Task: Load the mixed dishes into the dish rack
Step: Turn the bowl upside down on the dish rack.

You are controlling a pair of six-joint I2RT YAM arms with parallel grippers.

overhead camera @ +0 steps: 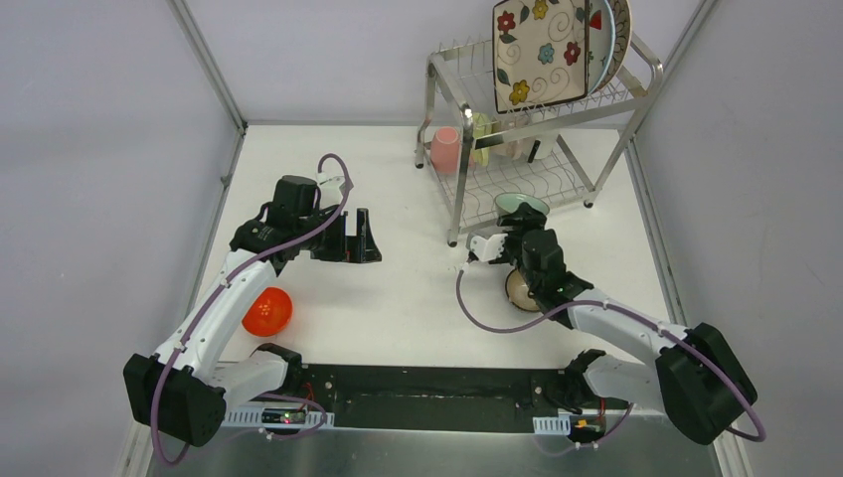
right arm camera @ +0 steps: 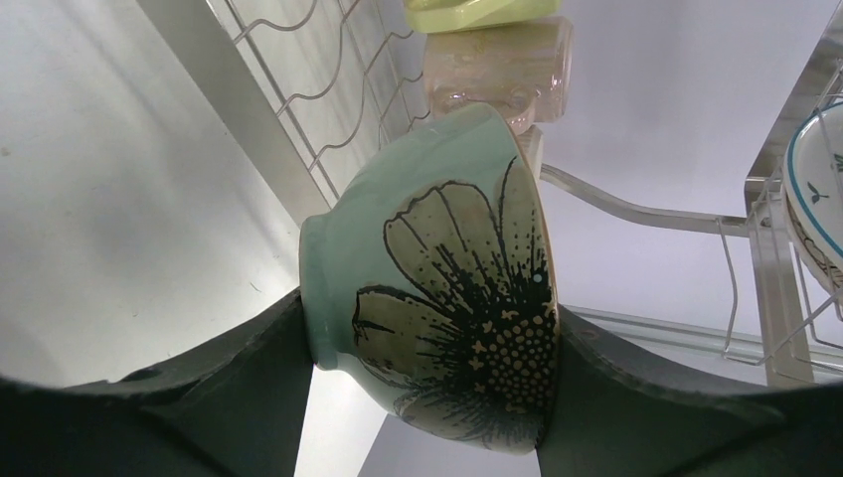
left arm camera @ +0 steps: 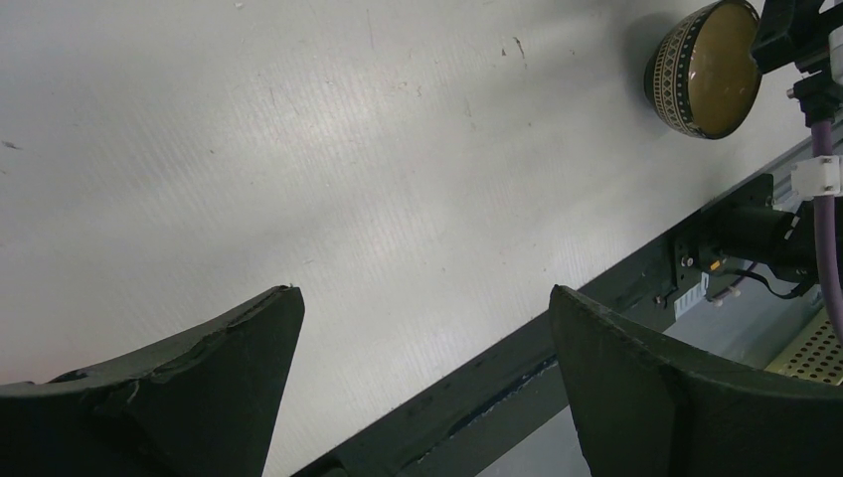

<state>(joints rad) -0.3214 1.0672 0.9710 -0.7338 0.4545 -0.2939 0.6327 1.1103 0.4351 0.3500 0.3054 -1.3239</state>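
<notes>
Closest to me, the orange bowl (overhead camera: 267, 311) sits on the white table (overhead camera: 398, 298) just beside my left arm's forearm, untouched. On the right side the brown bowl (overhead camera: 519, 290) lies on the table, partly hidden under my right arm; the left wrist view shows it standing upright with a patterned rim (left arm camera: 704, 68). My left gripper (overhead camera: 360, 238) hangs over bare table with its jaws spread wide and nothing between them (left arm camera: 422, 298). My right gripper (overhead camera: 517, 227) is clamped on the mint bowl (overhead camera: 521, 205), one finger on each side of its wall, the big dark flower print facing the wrist camera (right arm camera: 447, 278); the bowl is off the table, just in front of the dish rack (overhead camera: 542, 177) at its lower shelf. Further back, a pink cup (overhead camera: 445, 149) rests on that lower tier, and on the top tier the square floral plate (overhead camera: 542, 55) stands upright with a round plate (overhead camera: 618, 35) slotted right behind it
</notes>
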